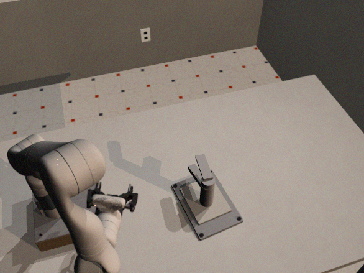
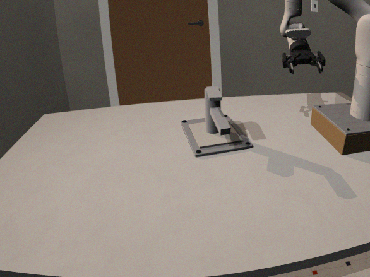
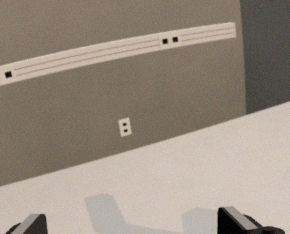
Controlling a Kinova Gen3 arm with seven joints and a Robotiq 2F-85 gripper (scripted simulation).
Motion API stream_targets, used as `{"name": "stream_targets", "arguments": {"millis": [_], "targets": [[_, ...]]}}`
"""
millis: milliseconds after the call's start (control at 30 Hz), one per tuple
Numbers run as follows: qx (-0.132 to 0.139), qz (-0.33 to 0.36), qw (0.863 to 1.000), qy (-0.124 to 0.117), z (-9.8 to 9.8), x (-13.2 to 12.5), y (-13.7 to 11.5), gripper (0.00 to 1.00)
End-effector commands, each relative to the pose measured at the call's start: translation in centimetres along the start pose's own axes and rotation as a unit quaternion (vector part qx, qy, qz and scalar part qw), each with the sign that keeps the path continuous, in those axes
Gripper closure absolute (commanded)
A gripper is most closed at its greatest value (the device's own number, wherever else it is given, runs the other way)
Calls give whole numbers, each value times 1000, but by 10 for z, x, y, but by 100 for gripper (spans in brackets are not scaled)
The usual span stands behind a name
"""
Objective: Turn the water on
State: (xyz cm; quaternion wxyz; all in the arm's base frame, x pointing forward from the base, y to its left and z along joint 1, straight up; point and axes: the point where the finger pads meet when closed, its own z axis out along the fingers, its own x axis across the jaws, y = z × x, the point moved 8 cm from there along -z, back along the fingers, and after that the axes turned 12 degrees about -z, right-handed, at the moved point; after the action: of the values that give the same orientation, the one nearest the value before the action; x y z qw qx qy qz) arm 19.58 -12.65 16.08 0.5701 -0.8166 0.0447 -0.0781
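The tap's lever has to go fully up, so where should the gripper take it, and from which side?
Probably at the lever's free tip, the end farthest from the upright tap body, coming in low with a finger beneath it. The open gripper hangs high and well off to one side.

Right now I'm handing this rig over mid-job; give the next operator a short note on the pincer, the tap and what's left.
Pincer: open, holding nothing, hanging in the air above the table, off to the side of the tap near the arm's own base.
Tap: upright on its mounting plate mid-table; lever untouched.
Done: nothing yet.
Left: bring the pincer to the lever and lift it all the way up.
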Motion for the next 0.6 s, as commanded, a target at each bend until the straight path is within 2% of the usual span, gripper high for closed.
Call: {"name": "stream_targets", "arguments": {"millis": [0, 367, 433, 567], "targets": [[-74, -28, 996, -30, 12, 37, -23, 0], [-196, -55, 977, -63, 41, 99, -51, 0], [-196, -55, 977, -63, 41, 99, -51, 0], [-255, -69, 961, -78, 58, 129, -65, 0]]}}
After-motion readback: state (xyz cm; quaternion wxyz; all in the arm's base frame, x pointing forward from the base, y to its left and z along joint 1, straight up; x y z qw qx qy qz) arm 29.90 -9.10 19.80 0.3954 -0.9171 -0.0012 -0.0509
